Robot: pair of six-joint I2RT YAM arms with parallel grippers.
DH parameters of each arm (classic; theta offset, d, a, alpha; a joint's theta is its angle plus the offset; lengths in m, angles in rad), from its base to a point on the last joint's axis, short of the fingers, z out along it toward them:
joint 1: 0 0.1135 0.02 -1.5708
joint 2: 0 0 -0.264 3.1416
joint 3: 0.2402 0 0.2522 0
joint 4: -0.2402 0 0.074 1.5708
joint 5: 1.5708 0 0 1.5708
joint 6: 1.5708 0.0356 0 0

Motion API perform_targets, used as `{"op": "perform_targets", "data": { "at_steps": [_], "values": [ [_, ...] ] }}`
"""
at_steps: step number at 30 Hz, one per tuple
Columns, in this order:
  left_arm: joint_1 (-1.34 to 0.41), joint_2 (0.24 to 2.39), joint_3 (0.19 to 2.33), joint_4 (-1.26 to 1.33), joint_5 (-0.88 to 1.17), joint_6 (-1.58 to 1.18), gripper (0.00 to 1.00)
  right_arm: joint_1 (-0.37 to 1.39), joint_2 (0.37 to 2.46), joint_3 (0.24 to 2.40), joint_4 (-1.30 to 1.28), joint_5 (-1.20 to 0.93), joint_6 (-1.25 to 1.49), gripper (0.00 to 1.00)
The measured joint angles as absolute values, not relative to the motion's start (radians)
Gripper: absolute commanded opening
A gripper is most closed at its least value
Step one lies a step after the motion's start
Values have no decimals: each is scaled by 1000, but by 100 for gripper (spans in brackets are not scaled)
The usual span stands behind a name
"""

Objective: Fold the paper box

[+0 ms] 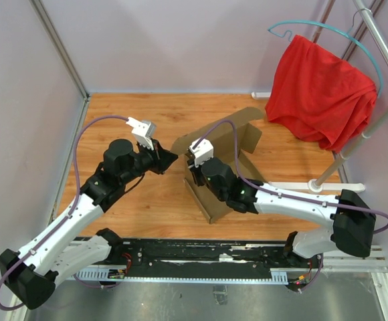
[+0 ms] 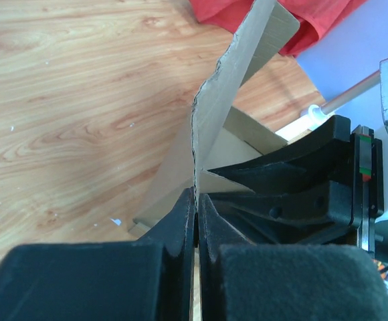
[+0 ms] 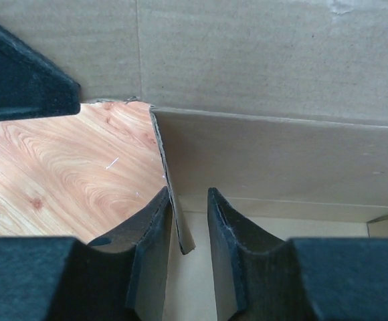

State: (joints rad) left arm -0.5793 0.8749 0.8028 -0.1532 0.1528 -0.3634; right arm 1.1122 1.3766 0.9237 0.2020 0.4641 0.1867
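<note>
Left tool [image 2: 197, 204] pinches the paper box [image 1: 247, 137] wall, right tool [image 3: 189, 200] gapes astride its edge; red cloth [image 1: 318, 90] hangs beyond.

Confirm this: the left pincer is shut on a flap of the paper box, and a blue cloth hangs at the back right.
Not blue: the cloth is red, as the top external view shows. The left pincer is shut on a flap of the paper box.

A robotics lab cell: pale partition walls [image 1: 180, 40] box in a wood-grain counter [image 1: 147, 207], left arm [image 1: 67, 224] and right arm [image 1: 294, 200] bolted to a wired metal rail [image 1: 201, 249] along its near edge, steel rack [image 1: 354, 144] by its far-right corner.
</note>
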Motion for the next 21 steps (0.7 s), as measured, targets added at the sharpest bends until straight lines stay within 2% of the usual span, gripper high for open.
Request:
{"op": "perform_targets", "data": {
  "at_steps": [3, 6, 9, 16, 21],
  "values": [
    [-579, 867, 789, -151, 183, -364, 0, 1112, 1346, 884, 210, 451, 186, 31],
    [-580, 854, 767, -138, 218, -368, 0, 1112, 1293, 832, 212, 400, 193, 49],
    [-588, 844, 748, -134, 239, -374, 0, 1112, 1226, 783, 196, 338, 214, 56],
    [-609, 807, 699, -153, 249, -391, 0, 1112, 937, 694, 60, 279, 240, 61],
    [-613, 779, 680, -192, 239, -401, 0, 1112, 679, 679, -118, 436, 242, 61]
  ]
}}
